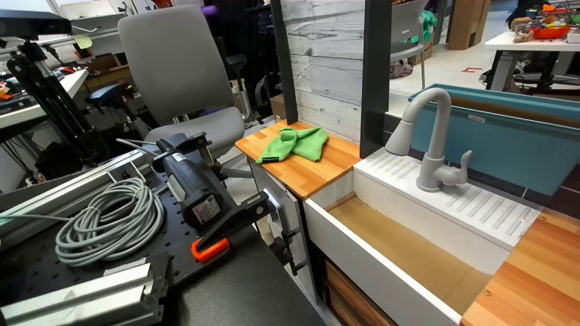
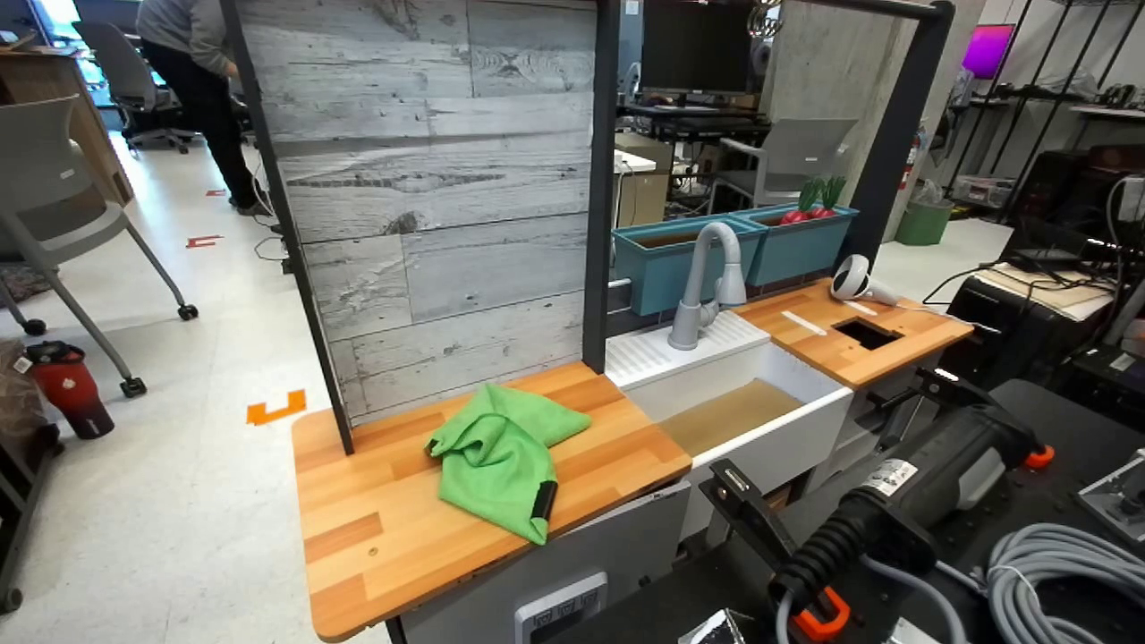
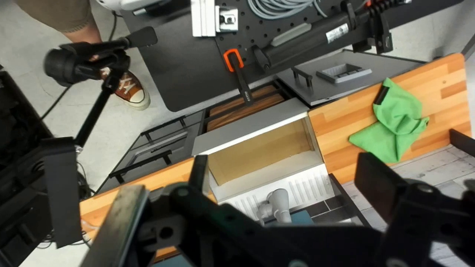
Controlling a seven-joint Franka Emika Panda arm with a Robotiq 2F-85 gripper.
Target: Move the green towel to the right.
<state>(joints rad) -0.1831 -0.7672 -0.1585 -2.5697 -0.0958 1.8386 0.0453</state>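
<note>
Green towel (image 2: 505,447): one, loosely folded, black at one corner; lies on the wooden counter (image 2: 358,572) beside the sink (image 1: 362,269), near the foot of the plank panel (image 2: 429,179).

Gripper (image 3: 283,157): one, seen in the wrist view, its two fingers (image 3: 374,178) spread wide; the towel lies outside them, well apart.

Counter sections: two, one at either end of the sink. The far section (image 1: 539,271), across the sink from the towel, has one rectangular cut-out (image 2: 868,334) and bears one white ring-shaped device (image 2: 854,279) — perhaps a VR controller, too small to be certain.

Sink: one, white-walled with a tan floor, lying between the towel's section and the far one.

Grey faucet (image 1: 437,140): one, upright on the single ribbed drainboard (image 1: 480,203) at the back of the sink.

Plank panel: one, upright, whitewashed, set between two black posts (image 2: 601,197); it closes off the back edge of the towel's section.

Teal planter boxes (image 2: 662,273): two, end to end behind the faucet; one holds two red radishes (image 2: 793,217) with green tops.

Black workbench (image 3: 178,74): one, partly drilled with holes, just in front of the sink. On it: one coil of grey cable (image 1: 147,226), one black cylindrical tool (image 1: 199,192) with a white label, two black bar clamps (image 3: 240,79) with orange grips.

Grey office chair (image 1: 174,63): one, beyond the end of the towel's section, in an exterior view.

Red bottle (image 2: 67,389): one, black-lidded, on the floor (image 2: 206,537), in an exterior view — one standing person (image 2: 192,89) farther off.
</note>
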